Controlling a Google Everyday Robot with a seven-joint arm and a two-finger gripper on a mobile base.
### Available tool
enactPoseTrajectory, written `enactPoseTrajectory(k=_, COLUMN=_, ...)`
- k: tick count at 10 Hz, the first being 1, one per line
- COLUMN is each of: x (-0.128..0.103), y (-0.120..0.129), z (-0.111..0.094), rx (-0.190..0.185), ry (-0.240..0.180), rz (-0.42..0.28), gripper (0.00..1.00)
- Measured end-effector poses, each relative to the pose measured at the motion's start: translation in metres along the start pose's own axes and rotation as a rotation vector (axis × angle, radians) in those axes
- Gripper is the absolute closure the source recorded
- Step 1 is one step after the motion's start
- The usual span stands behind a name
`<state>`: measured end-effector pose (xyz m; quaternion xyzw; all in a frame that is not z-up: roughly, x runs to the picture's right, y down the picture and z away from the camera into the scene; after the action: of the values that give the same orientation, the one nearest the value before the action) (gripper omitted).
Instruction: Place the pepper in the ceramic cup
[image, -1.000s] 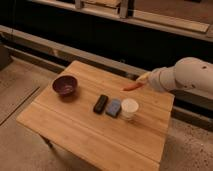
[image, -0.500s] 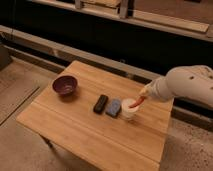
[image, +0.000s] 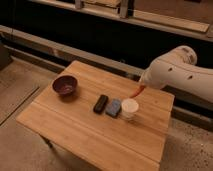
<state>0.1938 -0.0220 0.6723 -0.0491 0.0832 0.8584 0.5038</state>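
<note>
The pepper (image: 136, 92), small and red-orange, hangs tilted from the end of my white arm, just above and to the right of the ceramic cup (image: 129, 107). The cup is white, stands upright on the wooden table (image: 75, 130) right of centre, and looks empty. My gripper (image: 141, 86) is at the tip of the arm, above the cup's right rim, shut on the pepper's upper end. The pepper's lower tip points down toward the cup's rim and does not touch it.
A dark maroon bowl (image: 65, 85) stands at the table's left. A black oblong object (image: 100, 103) and a blue-grey block (image: 113, 107) lie just left of the cup. The bulky arm (image: 180, 77) overhangs the table's right edge. A dark wall runs behind.
The gripper with the pepper dipped down over the cup, then came back slightly up and right, and holds it over the cup's right rim. Cup, bowl and blocks have not moved.
</note>
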Motion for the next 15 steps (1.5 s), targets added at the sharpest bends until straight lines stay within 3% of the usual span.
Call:
enactPoseTrajectory(k=5, x=0.022, y=0.013, z=0.021, rx=0.048, ry=0.025, rz=-0.05, gripper=1.0)
enactPoseTrajectory(k=11, x=0.019, y=-0.009, z=0.042, rx=0.096, ry=0.057, rz=0.007, gripper=1.0)
enactPoseTrajectory(k=15, x=0.022, y=-0.002, z=0.044, rx=0.107, ry=0.048, rz=-0.026, gripper=1.0)
